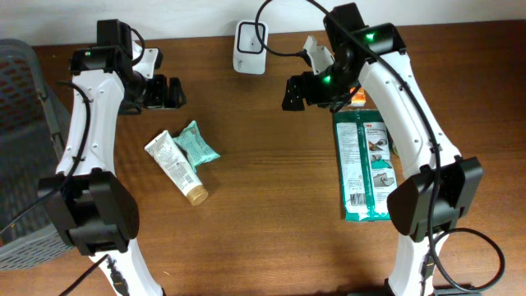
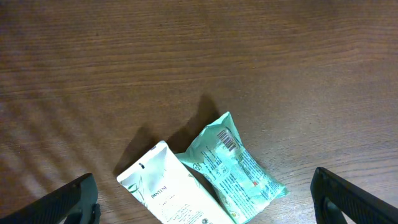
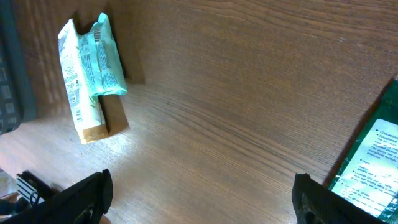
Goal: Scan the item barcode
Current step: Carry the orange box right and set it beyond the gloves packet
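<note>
Both white-and-black arms stand nearest the overhead lens, wrists reaching toward the far edge of the brown wooden table [image 1: 263, 214]. Below them the left gripper [image 1: 168, 92] and the right gripper [image 1: 294, 92] hang empty, jaws spread. A white barcode scanner [image 1: 250, 47] stands between them at the far edge. A mint-green foil packet [image 1: 197, 143] and a white squeeze tube with a gold cap [image 1: 176, 167] lie touching, side by side, just toward the robot from the left gripper. Both long axes run diagonally, the cap end nearer the robot. A flat dark-green printed package [image 1: 364, 164] lies lengthwise under the right arm. A grey plastic basket [image 1: 20, 123] stands at the left edge.

Left wrist view: black fingertips [image 2: 68, 202] sit wide apart at the lower corners, holding nothing. The packet [image 2: 233, 165] lies low in frame between them, its barcode [image 2: 229, 142] facing up at the upper end. The tube [image 2: 165, 193] touches its left flank.

Right wrist view: fingers [image 3: 81, 199] are likewise parted and empty. Packet [image 3: 99, 59] and tube [image 3: 78, 106] lie well apart from them at upper left. The green package [image 3: 373, 155] enters at the right margin.

Judgement: the left arm is the nearer to the packet, and a grasp would call for jaws turned across its diagonal axis.
</note>
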`<state>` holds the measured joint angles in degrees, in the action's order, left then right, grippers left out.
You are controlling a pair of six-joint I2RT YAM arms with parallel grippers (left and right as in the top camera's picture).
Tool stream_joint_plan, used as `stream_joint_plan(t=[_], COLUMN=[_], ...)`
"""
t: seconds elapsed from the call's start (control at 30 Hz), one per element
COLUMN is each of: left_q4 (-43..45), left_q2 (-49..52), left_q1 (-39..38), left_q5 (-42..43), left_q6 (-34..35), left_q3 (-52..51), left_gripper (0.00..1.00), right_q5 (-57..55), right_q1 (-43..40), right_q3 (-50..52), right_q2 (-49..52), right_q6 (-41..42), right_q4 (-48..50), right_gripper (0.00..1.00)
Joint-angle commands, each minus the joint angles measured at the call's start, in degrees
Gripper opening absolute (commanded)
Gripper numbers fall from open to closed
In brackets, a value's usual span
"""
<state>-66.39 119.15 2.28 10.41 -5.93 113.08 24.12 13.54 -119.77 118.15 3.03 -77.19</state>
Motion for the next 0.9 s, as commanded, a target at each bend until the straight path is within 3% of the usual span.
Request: stream_joint_plan(t=[0.0, 0.87], left_q4=[0.1, 0.1], left_q2=[-0.2, -0.2], left_q1=[0.0, 0.0], left_q5=[-0.2, -0.2], left_q6=[0.3, 0.3], left_q3=[0.1, 0.1], left_gripper=[0.99, 0.99], right_q5=[0.7, -0.8], right_q1=[-0.1, 0.0], right_q3=[0.3, 0.3], right_q2=[0.5, 0.5], right_q6=[-0.3, -0.2], right_q4=[0.0, 0.0], right_gripper=[0.89, 0.93])
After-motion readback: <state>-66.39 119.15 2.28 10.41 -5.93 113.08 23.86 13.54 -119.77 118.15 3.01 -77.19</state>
